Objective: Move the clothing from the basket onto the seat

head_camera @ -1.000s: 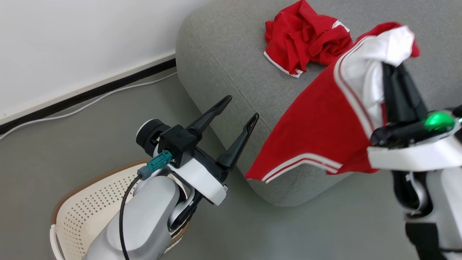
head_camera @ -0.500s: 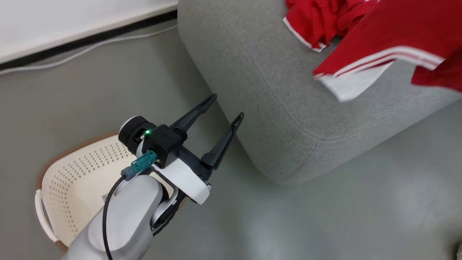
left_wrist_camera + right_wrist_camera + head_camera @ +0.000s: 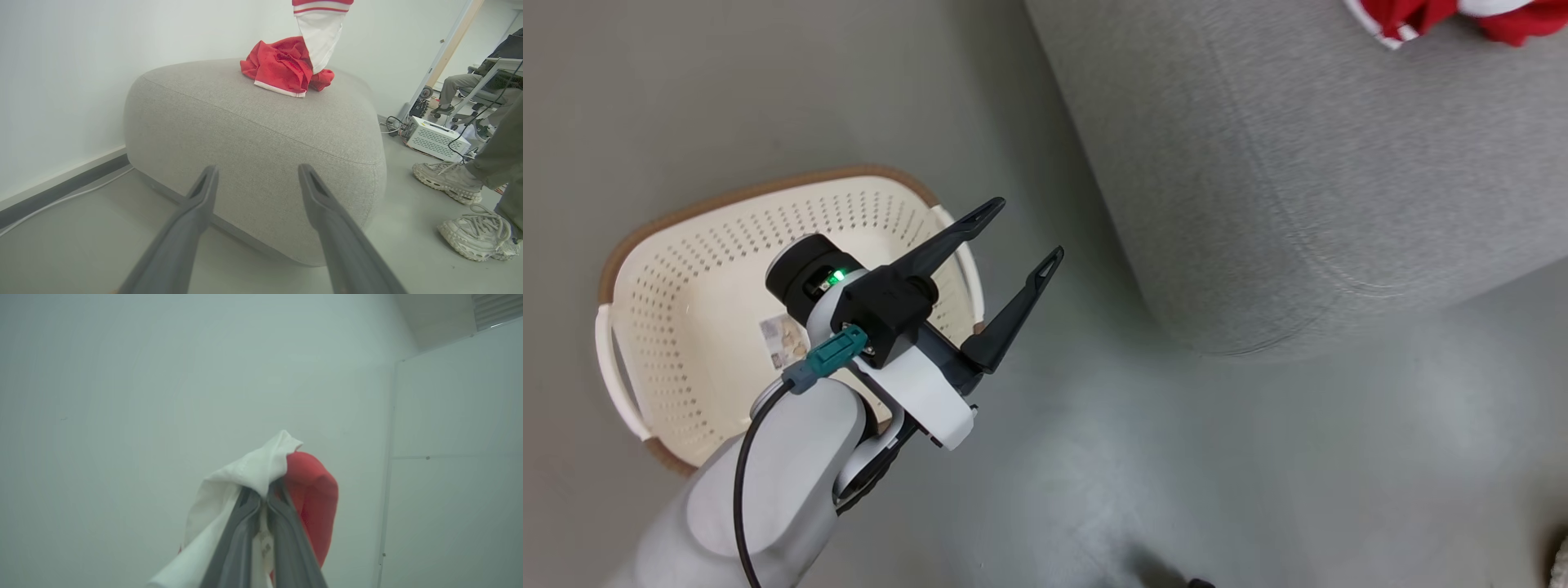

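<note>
I count two red-and-white garments, one basket, one seat. My right gripper is clenched on the hanging garment, cloth bunched over its tips. The crumpled garment lies on the seat, ahead of my left gripper, whose fingers stand spread, grasping nothing. The basket beneath that gripper holds a paper label.

Pale grey forearm, black-fingered tool (teal plug).

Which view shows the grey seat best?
The left wrist view: the seat appears nearly whole, rounded edges, seam and top with a red garment on it. The head view shows one corner from above.
</note>
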{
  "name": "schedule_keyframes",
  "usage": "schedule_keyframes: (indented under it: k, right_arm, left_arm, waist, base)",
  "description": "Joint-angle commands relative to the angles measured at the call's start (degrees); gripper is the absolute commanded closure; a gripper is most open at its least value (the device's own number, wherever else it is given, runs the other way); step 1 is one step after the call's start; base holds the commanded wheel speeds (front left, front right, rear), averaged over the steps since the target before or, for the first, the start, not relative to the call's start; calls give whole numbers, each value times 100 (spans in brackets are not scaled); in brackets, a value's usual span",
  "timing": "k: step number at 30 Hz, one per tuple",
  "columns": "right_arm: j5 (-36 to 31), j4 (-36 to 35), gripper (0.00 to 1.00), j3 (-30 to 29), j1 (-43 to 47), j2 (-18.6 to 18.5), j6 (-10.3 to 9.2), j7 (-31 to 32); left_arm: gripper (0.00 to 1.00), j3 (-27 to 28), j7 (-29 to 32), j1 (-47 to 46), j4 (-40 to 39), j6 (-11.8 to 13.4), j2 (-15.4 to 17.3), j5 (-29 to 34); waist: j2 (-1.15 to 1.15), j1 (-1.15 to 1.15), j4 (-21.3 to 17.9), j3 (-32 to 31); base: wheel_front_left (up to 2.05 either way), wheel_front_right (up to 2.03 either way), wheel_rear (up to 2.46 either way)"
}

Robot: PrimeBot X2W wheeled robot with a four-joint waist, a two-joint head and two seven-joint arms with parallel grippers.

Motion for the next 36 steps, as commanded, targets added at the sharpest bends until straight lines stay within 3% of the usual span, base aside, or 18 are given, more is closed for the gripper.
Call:
schedule_keyframes:
  k: [1, 9, 20, 28, 34, 35, 36]
  right_arm:
    - [-53, 40, 100, -184, -338, -135, 7, -33]
    - [-990, 810, 100, -1249, -1442, -210, 7, 0]
    - [-2065, 1628, 100, -2814, -1109, 535, 7, 77]
    - [-1846, 2729, 100, -3076, -491, 681, 7, 113]
    - [-1615, 2984, 100, -2987, -154, 625, 7, 18]
    - [-1545, 3003, 88, -2969, -121, 627, 7, 5]
    - [-1486, 3014, 3, -2937, -91, 624, 7, -6]
  left_arm:
    - [0, 111, 15, -213, -205, -23, 101, 46]
    - [0, -181, 1, -299, -287, -23, 233, 6]
    - [0, -346, -125, -417, -129, -23, 320, 2]
    - [0, -354, -199, -465, -53, -23, 383, 5]
    - [0, -278, -241, -541, -37, -16, 340, -8]
    - [0, -261, -249, -554, -33, -16, 336, -6]
    - [0, -251, -255, -562, -28, -16, 327, -8]
  waist:
    - [0, 0, 295, 329]
    - [0, 0, 767, 918]
    - [0, 0, 1051, 1469]
    - [0, 0, 1047, 1503]
    - [0, 0, 1092, 1398]
    - [0, 0, 1100, 1369]
    - [0, 0, 1112, 1340]
  base:
    - [0, 0, 0]
    - [0, 0, 0]
    - [0, 0, 0]
    - [0, 0, 0]
    - [0, 0, 0]
    - [0, 0, 0]
    - [0, 0, 0]
